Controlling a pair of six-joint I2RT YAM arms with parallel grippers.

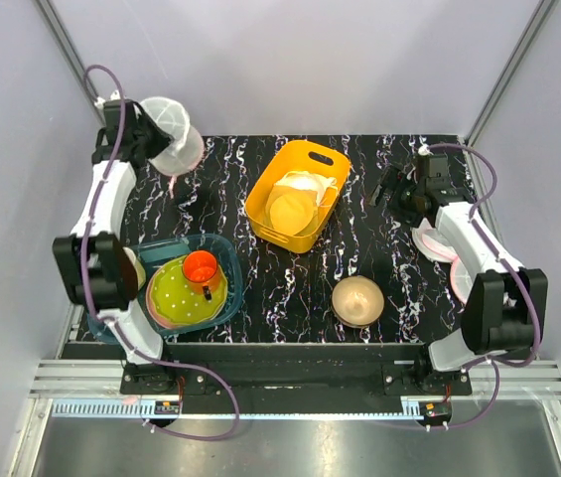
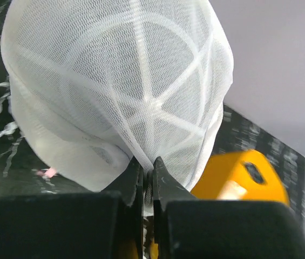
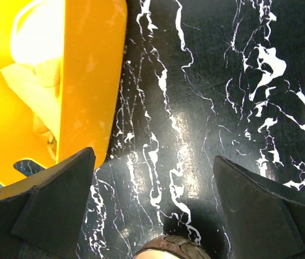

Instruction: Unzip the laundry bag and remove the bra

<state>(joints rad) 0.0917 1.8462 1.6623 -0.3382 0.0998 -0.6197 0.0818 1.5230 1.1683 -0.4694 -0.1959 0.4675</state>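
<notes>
So the laundry bag (image 1: 173, 139) is way over to the left of the yellow basket (image 1: 290, 159) and a bit farther back, right at the far-left corner of the black marble table (image 1: 290, 288). The left gripper (image 1: 151, 134) has it. In the left wrist view the jaws are squeezed together on a fold of the white mesh at the bag's (image 2: 120, 91) lower edge, with barely a sliver between the fingertips (image 2: 136, 181). The bag looks puffed up and round, and its white ribs show through the mesh. I can't tell if it's touching the table or not. A corner of the basket (image 2: 238, 172) pokes out behind it.

The right gripper (image 1: 391, 187) sits on the other side of the basket, to its right. Its jaws are spread wide with nothing between them, just bare marble underneath (image 3: 155, 178). The basket (image 3: 87, 70) wall is just beside its left finger (image 3: 55, 205).

A tan bowl (image 1: 357, 300) sits in front of the basket, toward the arms' bases.
</notes>
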